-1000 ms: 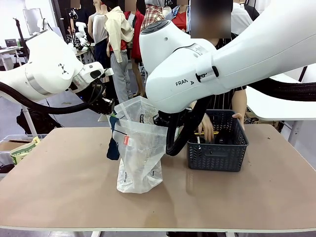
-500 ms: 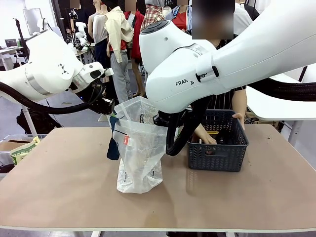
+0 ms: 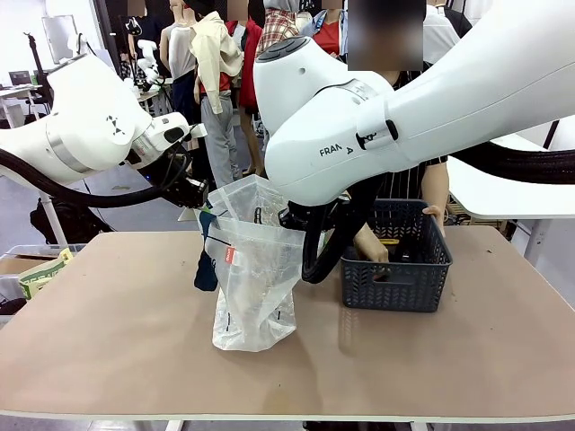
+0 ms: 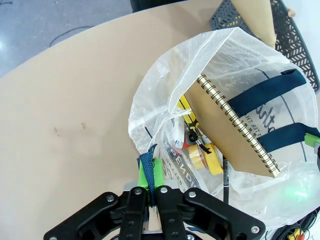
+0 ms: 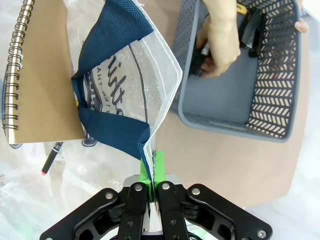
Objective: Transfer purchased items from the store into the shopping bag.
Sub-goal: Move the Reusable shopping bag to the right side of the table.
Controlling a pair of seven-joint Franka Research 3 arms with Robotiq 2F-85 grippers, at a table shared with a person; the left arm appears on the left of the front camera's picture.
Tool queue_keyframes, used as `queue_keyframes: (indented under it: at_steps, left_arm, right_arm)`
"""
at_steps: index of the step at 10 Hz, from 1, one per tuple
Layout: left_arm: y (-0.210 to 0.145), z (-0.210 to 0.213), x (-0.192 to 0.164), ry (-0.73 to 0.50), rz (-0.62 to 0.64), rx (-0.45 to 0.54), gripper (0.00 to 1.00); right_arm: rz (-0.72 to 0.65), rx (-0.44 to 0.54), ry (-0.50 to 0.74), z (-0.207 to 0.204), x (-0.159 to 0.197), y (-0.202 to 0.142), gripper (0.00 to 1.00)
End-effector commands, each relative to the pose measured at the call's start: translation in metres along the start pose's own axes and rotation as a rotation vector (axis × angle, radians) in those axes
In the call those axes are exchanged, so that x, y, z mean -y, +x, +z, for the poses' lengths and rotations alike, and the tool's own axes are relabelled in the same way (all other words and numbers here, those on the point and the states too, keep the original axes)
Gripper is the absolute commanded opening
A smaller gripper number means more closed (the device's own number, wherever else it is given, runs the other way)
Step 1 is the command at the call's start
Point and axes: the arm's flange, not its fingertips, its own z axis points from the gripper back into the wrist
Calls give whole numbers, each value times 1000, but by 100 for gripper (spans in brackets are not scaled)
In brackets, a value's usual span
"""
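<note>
Since a second back the person's hand (image 3: 370,247) has dropped lower into the dark grey lattice basket (image 3: 395,285), right of centre. Your arms and the bag haven't shifted.

The brown table (image 3: 108,341) spans the lower frame. Your right arm (image 3: 359,117) fills the upper right, your left arm (image 3: 81,135) the upper left.

The shopping bag (image 3: 256,287) stands at centre, just left of the basket, with its mouth held open. Your left gripper (image 4: 150,174) is clamped on the bag's navy trim at the bottom of its wrist view. Your right gripper (image 5: 151,167) is pinched tight on the rim beside a navy handle.

Inside the bag a brown spiral notebook (image 4: 230,130) leans on the far wall. Below it sit a yellow piece (image 4: 212,160) and a red-tipped pen (image 5: 51,158). The smaller goods are jumbled, but you can tell some of them apart.
</note>
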Motion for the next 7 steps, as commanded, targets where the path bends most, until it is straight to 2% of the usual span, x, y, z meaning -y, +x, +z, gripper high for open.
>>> queue_keyframes:
  at_steps: [1, 7]
  left_arm:
    - [0, 1, -2, 2, 3, 2, 0]
    - [0, 1, -2, 2, 3, 2, 0]
  right_arm:
    - [-1, -1, -8, -1, 2, -2, 0]
    - [-1, -1, -8, -1, 2, -2, 0]
